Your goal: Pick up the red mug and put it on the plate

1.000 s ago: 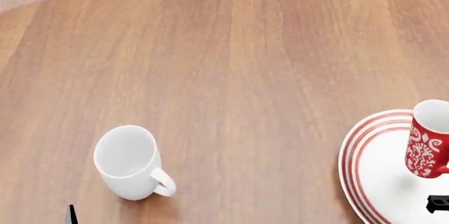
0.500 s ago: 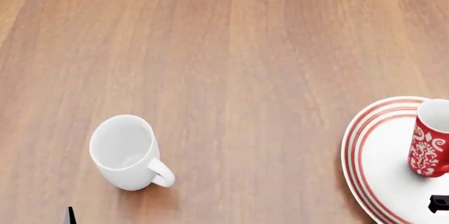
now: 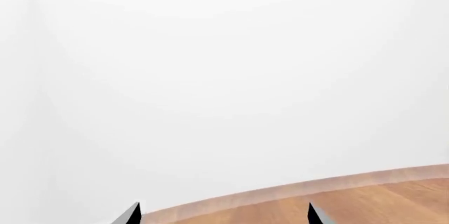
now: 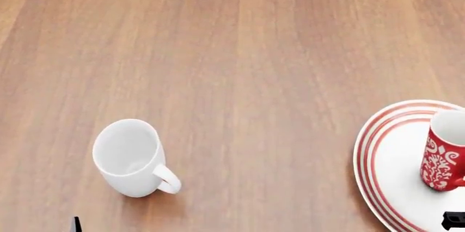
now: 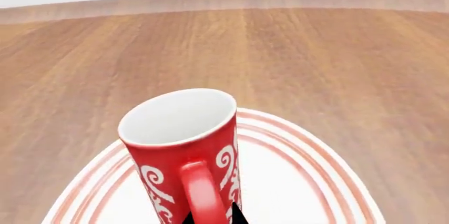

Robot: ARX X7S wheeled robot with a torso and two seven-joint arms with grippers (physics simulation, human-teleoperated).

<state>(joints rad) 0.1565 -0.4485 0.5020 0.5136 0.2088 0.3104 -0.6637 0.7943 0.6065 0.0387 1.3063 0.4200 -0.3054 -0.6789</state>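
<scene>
Head view: red mug upright on the plate, table's right edge; white mug well apart. Right wrist shows the handle facing it. Right gripper: grip unclear. Left gripper: fingertips spread, holding nothing, at the table's edge.

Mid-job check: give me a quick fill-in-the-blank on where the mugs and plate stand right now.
1. The red mug stands upright on the ____.
2. The plate has concentric ____ rings around its rim.
3. The white mug sits on the bare ____.
4. Seen by the right wrist camera, the red mug's ____ faces the camera.

Missing words: plate; red; table; handle
</scene>
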